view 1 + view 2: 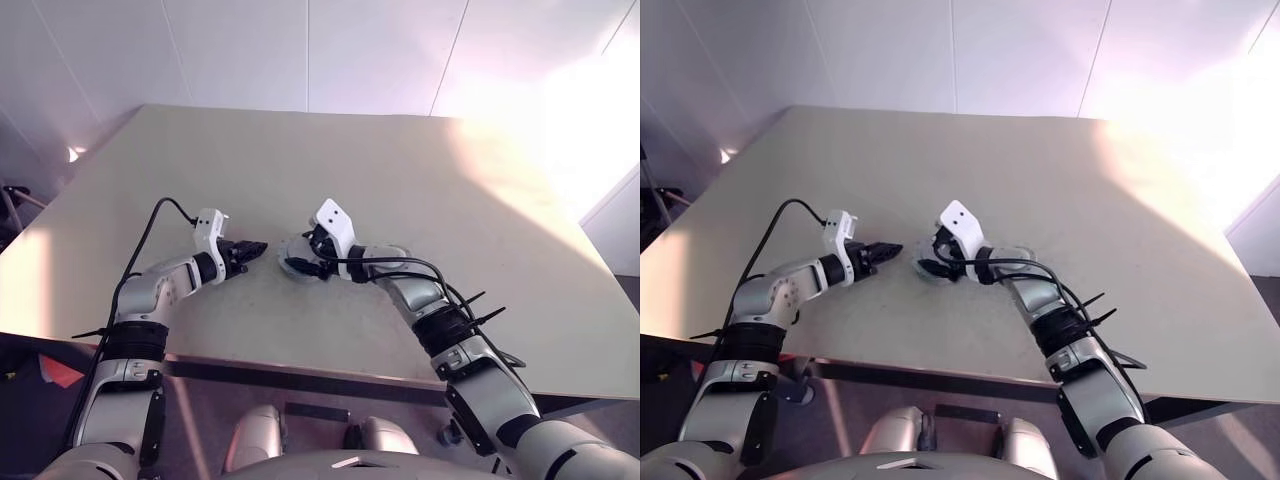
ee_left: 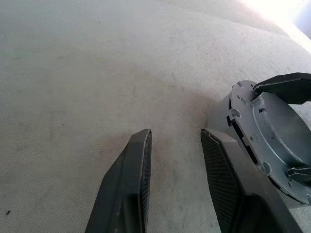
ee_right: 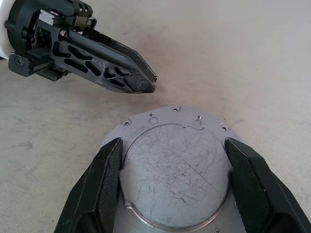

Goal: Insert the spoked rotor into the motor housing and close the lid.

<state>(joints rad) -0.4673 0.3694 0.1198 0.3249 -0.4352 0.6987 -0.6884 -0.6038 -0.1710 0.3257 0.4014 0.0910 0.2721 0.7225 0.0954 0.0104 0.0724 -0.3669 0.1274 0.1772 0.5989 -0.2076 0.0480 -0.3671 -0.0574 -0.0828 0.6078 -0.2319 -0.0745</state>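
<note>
Right then, your right hand (image 3: 170, 179) straddled the lid (image 3: 177, 167) on the motor housing, fingers either side, not visibly clamped. Your left hand (image 1: 250, 250), parted and empty, sat just left of it.

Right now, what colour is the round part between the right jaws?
Plain silver-grey metal, finely scratched, small holes around its rim: the round part, clearest in the right wrist view.
</note>
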